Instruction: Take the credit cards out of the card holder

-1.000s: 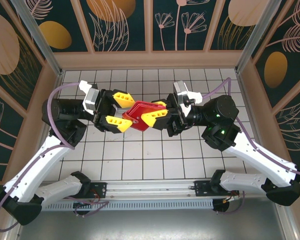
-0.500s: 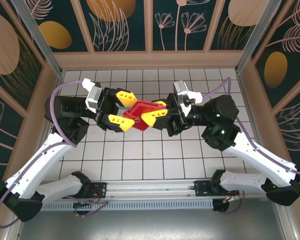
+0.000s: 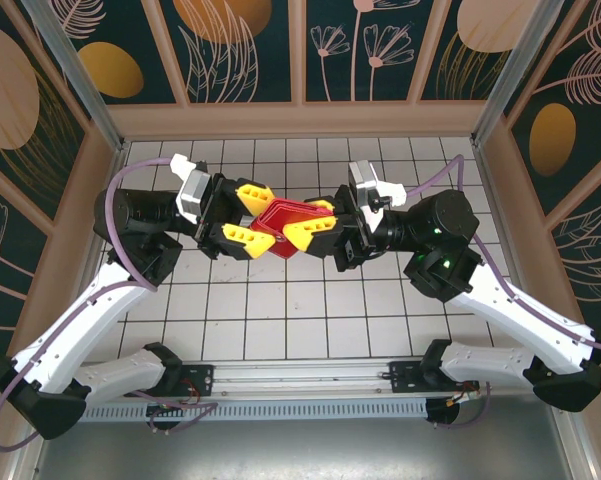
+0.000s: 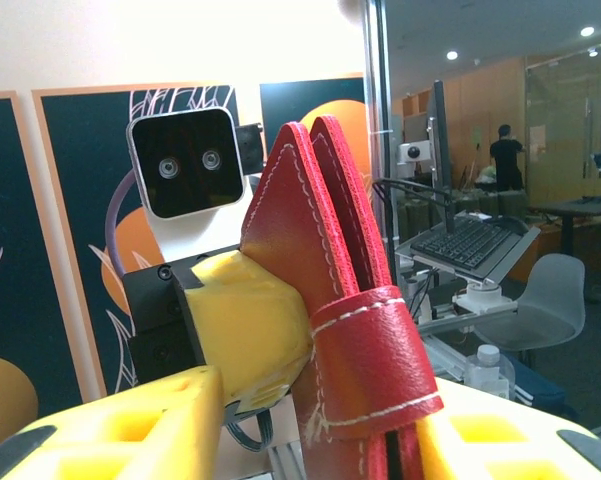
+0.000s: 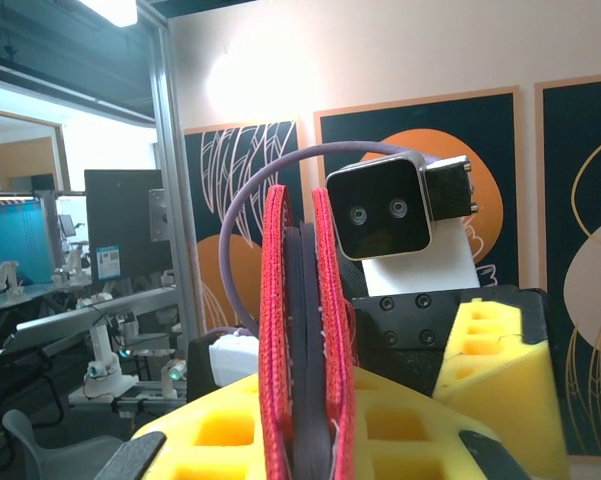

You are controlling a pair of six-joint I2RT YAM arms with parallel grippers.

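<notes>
My left jaws have narrowed around the wallet (image 3: 283, 218) but are not yet pinching it; right jaws stay clenched on it. I judge the cards are still inside; undoing the strap comes next.

You can't tell whether the dark layer (image 5: 305, 340) between the card holder's (image 5: 273, 330) red flaps is a card; the holder's bottom runs off both wrist views.

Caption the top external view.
Right claw grips the red card holder while the open left claw straddles its other edge.
</notes>
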